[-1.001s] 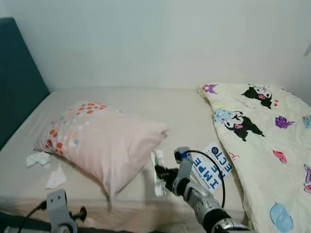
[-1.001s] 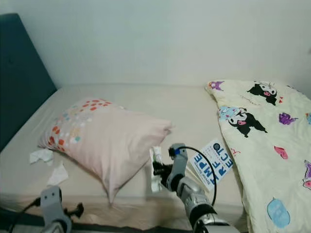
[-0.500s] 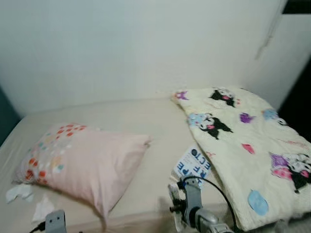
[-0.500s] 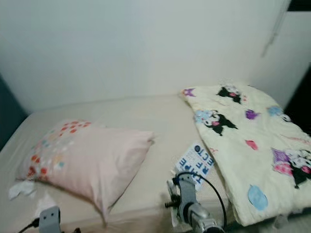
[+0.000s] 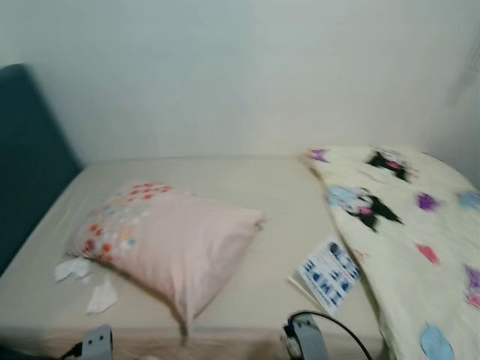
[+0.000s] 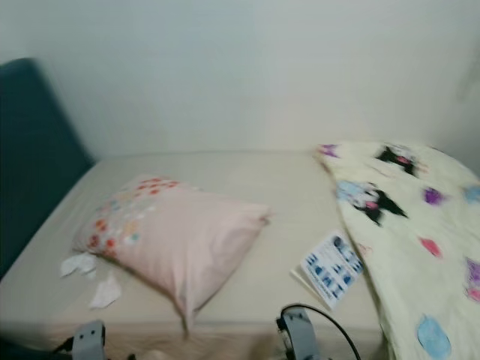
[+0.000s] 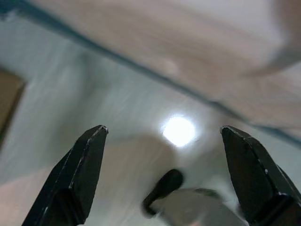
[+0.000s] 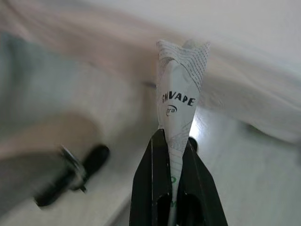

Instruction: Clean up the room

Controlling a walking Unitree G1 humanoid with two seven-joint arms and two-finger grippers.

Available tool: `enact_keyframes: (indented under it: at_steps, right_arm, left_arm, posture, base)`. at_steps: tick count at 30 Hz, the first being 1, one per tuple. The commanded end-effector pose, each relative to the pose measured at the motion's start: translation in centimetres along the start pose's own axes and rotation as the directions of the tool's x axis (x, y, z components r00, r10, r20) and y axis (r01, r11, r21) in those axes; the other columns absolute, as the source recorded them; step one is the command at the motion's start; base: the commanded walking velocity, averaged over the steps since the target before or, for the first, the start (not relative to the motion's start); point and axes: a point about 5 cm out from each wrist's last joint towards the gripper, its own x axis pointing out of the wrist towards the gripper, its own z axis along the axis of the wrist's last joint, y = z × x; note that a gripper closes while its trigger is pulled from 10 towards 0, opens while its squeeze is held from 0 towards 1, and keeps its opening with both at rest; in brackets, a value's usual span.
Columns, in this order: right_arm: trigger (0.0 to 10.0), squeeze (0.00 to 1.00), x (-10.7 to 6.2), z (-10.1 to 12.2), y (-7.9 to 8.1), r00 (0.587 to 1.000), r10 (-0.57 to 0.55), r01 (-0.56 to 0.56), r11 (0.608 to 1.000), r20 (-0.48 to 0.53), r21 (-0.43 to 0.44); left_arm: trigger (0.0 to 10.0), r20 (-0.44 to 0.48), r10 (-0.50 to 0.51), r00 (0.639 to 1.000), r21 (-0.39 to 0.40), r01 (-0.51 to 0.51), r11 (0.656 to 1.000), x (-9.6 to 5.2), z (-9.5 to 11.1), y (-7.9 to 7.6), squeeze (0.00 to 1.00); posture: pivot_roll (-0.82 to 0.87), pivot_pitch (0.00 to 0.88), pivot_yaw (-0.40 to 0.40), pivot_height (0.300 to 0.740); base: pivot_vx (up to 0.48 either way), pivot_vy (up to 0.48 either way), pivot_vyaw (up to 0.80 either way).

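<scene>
Low at the bottom edge of the head views, both silver arms are held down near the front of the bed (image 5: 247, 172), with just the wrist housings showing. Seen through its wrist camera, the right gripper (image 8: 171, 141) has its two black fingers pressed together on a crumpled white wrapper (image 8: 181, 89) with dark printed lettering; the wrapper stands up out of the fingertips, above a pale floor. The left gripper (image 7: 164, 141) points down at that floor with its fingers (image 7: 77, 174) spread wide and nothing between them.

On the beige mattress, a pink pillow (image 5: 176, 240) with orange and teal dots lies toward the robot's left. Two bits of crumpled white tissue (image 5: 86, 281) lie just beside its left end. A blue-and-white printed booklet (image 5: 330, 274) lies near the edge of a cream cartoon-print blanket (image 5: 405, 217) on the right. A dark teal headboard (image 5: 26, 150) stands at the left.
</scene>
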Motion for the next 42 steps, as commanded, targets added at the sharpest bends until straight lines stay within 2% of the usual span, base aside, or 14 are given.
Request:
enact_keyframes:
  at_steps: [1, 10, 24, 27, 34, 42]
  right_arm:
    - [10.0, 0.0, -0.2, -0.7, -0.4, 0.999, -0.019, 0.019, 1.0, -0.03, -0.005]
    - [10.0, 0.0, -0.3, -1.2, -0.6, 0.999, -0.03, 0.03, 1.0, -0.043, -0.01]
    - [10.0, 0.0, -0.5, -1.9, -0.9, 0.996, -0.052, 0.05, 0.998, -0.07, -0.023]
    - [10.0, 0.0, -0.6, -2.3, -1.1, 0.995, -0.06, 0.059, 0.998, -0.08, -0.023]
    - [10.0, 0.0, -0.6, -2.5, -1.2, 0.994, -0.066, 0.065, 0.998, -0.088, -0.017]
    - [10.0, 0.0, -0.8, -3.4, -1.3, 0.99, -0.074, 0.074, 0.997, -0.118, -0.004]
  left_arm:
    - [10.0, 0.005, -0.01, 1.0, -0.005, 0.01, 1.0, 0.2, 0.5, -0.8, 0.0]
    - [10.0, 0.011, -0.024, 1.0, 0.003, 0.024, 1.0, 0.3, 0.8, -1.3, 0.0]
    - [10.0, -0.023, -0.045, 0.999, 0.023, 0.045, 0.999, 0.2, -0.1, -1.4, 0.0]
    - [10.0, -0.029, -0.068, 0.997, 0.048, 0.069, 0.996, 0.2, -0.1, -1.7, 0.0]
    - [10.0, -0.029, -0.065, 0.997, 0.041, 0.066, 0.997, 0.3, 0.1, -2.1, 0.0]
    - [10.0, -0.061, -0.052, 0.997, 0.065, 0.056, 0.996, 0.1, -0.9, -2.3, 0.0]
  posture:
    - [-0.02, 0.0, -0.018, 0.727]
    - [-0.02, 0.0, -0.02, 0.727]
    - [-0.02, 0.0, -0.025, 0.727]
    - [-0.02, 0.0, -0.027, 0.727]
    - [-0.02, 0.0, -0.027, 0.727]
    - [-0.02, 0.0, -0.027, 0.727]
  base:
    - [0.0, 0.0, 0.71]
    - [0.0, 0.0, 0.71]
    - [0.0, 0.0, 0.71]
    - [0.0, -0.474, 0.71]
    - [0.0, -0.432, 0.71]
    - [0.0, 0.0, 0.71]
